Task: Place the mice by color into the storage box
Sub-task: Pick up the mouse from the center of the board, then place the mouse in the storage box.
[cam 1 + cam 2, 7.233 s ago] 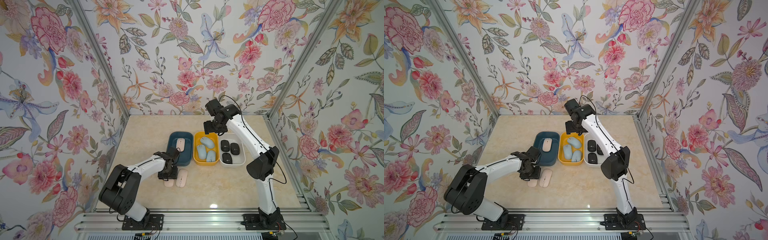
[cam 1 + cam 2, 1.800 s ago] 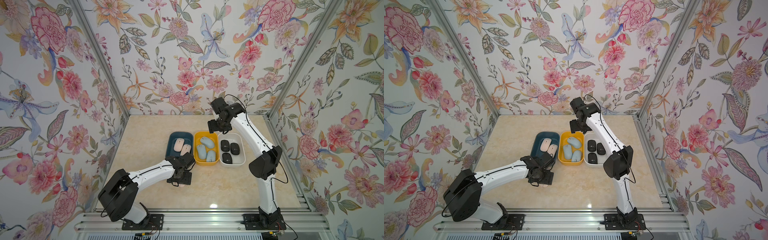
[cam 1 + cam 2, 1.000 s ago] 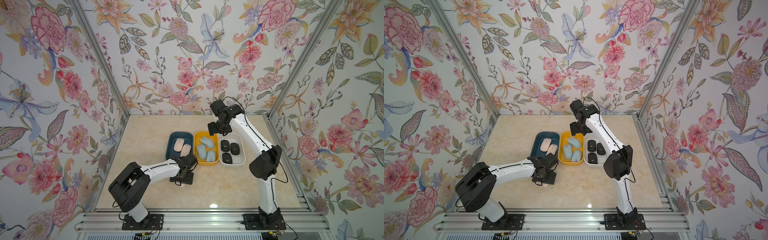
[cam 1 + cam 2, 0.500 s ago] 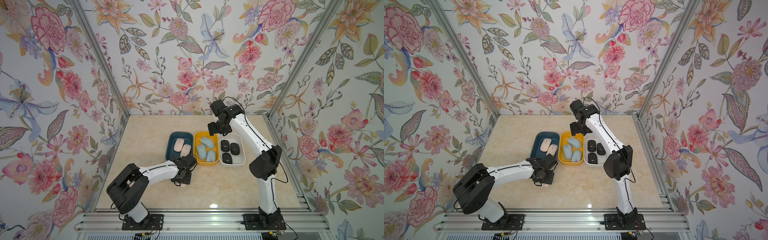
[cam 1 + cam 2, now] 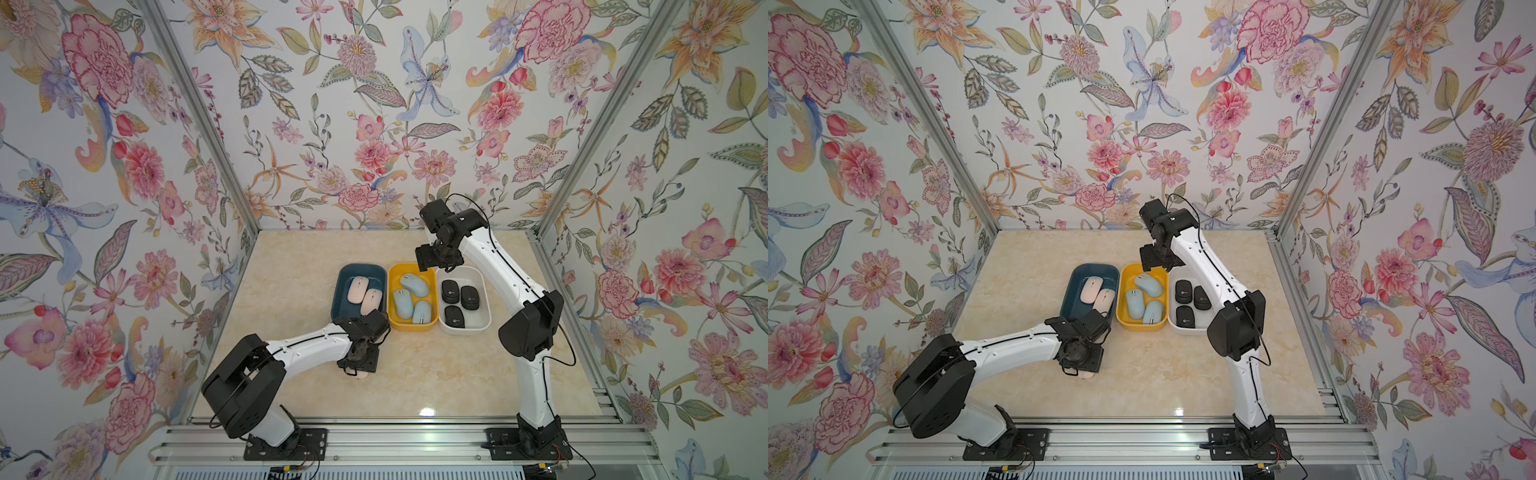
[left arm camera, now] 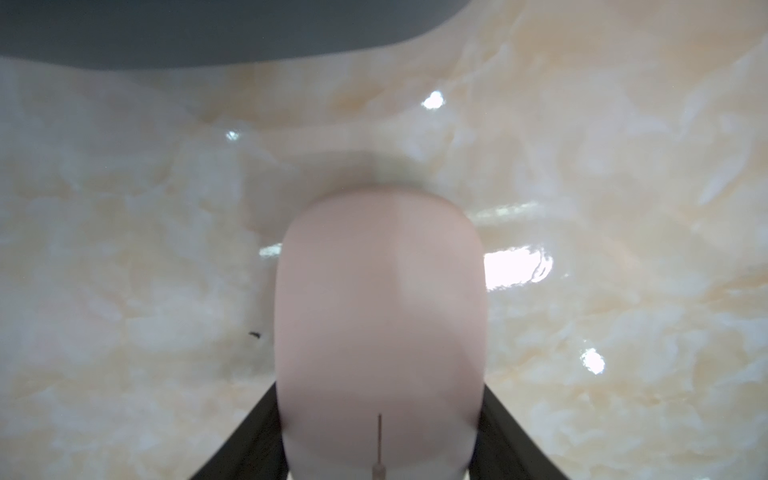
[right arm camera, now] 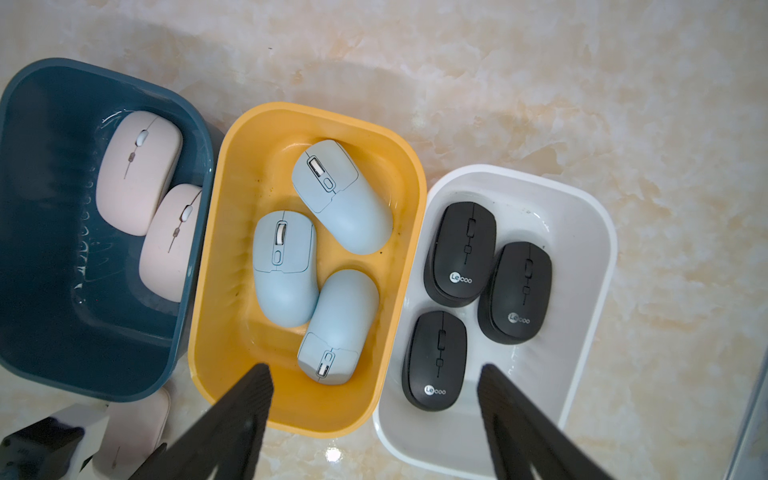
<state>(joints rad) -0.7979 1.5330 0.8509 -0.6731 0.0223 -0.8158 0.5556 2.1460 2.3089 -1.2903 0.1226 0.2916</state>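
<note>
Your left gripper [image 6: 380,415] pinches the third pink mouse [image 6: 380,311] on the table [image 5: 415,374], just near of the dark blue bin [image 5: 341,300]. Your right gripper [image 7: 374,395] hangs with its jaws spread over the yellow bin's [image 7: 232,232] far end.

Both arms [image 5: 307,345] are white (black joints, cables).

Pink mice [image 7: 139,172], blue mice [image 7: 284,268], black mice [image 7: 459,253]; floral walls [image 5: 374,104].

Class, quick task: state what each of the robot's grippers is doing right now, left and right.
Left gripper: closed on the flat pale pink oval mouse.
Right gripper: open, holding nothing.
</note>
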